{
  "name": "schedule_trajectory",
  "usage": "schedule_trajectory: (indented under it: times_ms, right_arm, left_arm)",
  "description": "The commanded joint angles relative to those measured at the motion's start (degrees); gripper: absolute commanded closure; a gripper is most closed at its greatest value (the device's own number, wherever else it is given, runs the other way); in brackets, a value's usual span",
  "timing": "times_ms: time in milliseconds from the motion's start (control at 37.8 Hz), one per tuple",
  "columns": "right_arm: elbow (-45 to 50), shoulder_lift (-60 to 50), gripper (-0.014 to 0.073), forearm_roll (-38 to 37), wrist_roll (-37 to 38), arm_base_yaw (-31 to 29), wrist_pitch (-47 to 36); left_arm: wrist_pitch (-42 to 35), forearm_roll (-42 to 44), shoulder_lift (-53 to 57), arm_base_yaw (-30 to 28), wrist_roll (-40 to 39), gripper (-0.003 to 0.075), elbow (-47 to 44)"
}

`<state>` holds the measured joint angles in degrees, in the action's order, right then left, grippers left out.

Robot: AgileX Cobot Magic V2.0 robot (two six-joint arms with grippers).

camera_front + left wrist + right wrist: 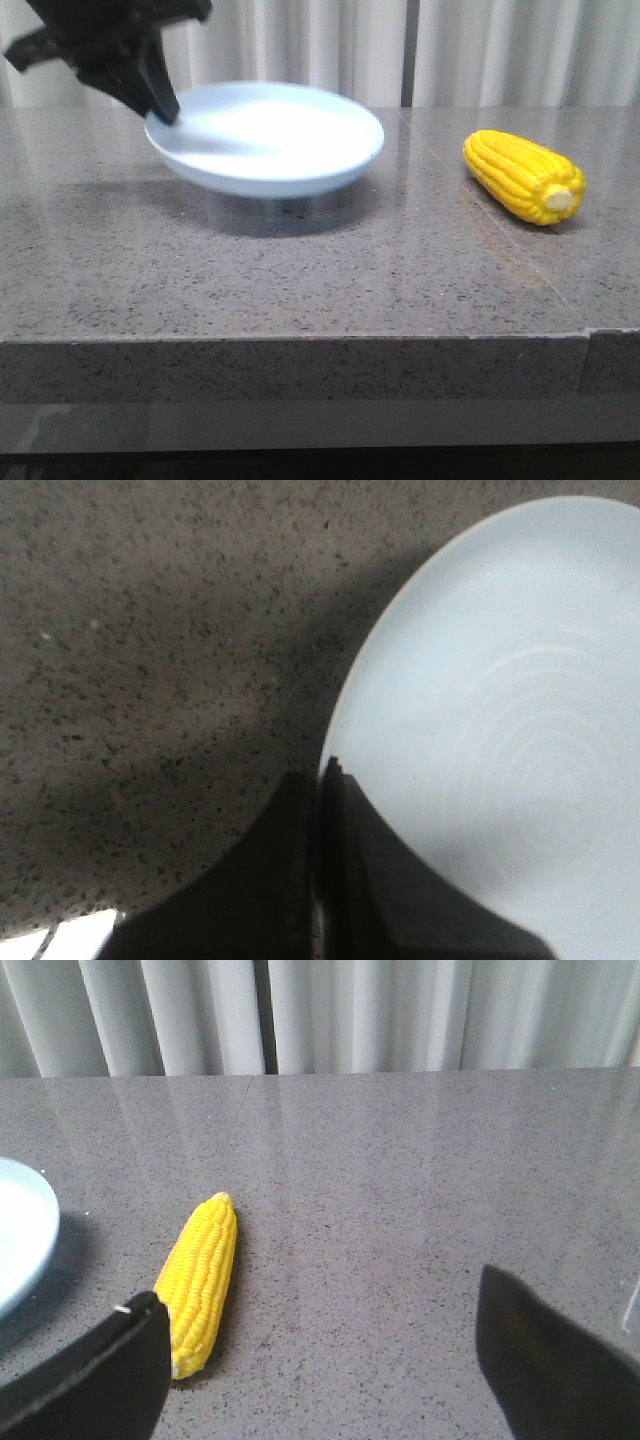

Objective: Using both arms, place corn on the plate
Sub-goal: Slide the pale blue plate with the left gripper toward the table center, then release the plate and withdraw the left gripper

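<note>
Corn (524, 176) is lying on the counter (300, 280), well right of the plate (270, 138). Left jaws (160, 108) are pinching the plate's rim, holding it tilted aloft; it could slip. Right jaws (320, 1360) are gaping wide, empty, high above the counter.

hanging tilted above the grey stone table, lifted clear with its shadow falling on the surface beneath: the plate (270, 140), round, shallow, pale blue-white, smooth, with faint concentric rings showing on its inner face in the left wrist view (520, 730), and being pinched at its left rim. lying on its side on the table well to the right of the plate: the corn (524, 176), bright yellow with neat rows of kernels, its pale cream stub end pointing toward the front-right, untouched and apart from the plate.
</note>
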<state>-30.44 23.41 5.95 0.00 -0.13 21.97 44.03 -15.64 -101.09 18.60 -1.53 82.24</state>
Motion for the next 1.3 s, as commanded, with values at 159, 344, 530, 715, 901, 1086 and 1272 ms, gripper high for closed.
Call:
schedule_trajectory:
  times_ms: [159,344,530,715,901,1086,1272]
  right_arm:
    - [-1.96,0.74,-0.0050,-0.42,-0.62,-0.44,-4.56]
    - [-1.96,0.74,-0.0050,-0.42,-0.62,-0.44,-4.56]
    - [-1.96,0.74,-0.0050,-0.42,-0.62,-0.44,-4.56]
    - [-1.96,0.74,-0.0050,-0.42,-0.62,-0.44,-4.56]
    - [-1.96,0.74,-0.0050,-0.42,-0.62,-0.44,-4.56]
    - [-1.96,0.74,-0.0050,-0.42,-0.62,-0.44,-4.56]
    - [-1.96,0.74,-0.0050,-0.42,-0.62,-0.44,-4.56]
  left_arm:
    - [-2.06,-1.21,-0.23,0.45,0.91,0.0597,2.02]
    - [-1.99,-0.02,1.73,0.45,1.94,0.0281,3.46]
    - [-3.73,4.96,10.18,0.20,2.14,0.0364,2.63]
    - [-4.02,12.88,19.34,-3.02,0.96,0.0568,-2.58]
    - [-4.98,13.00,29.07,-8.95,0.96,0.0720,-10.69]
    - [-14.62,12.87,40.92,-9.88,0.96,0.0740,-22.90]
    - [-25.22,12.87,55.72,-9.88,1.53,0.0741,-35.95]
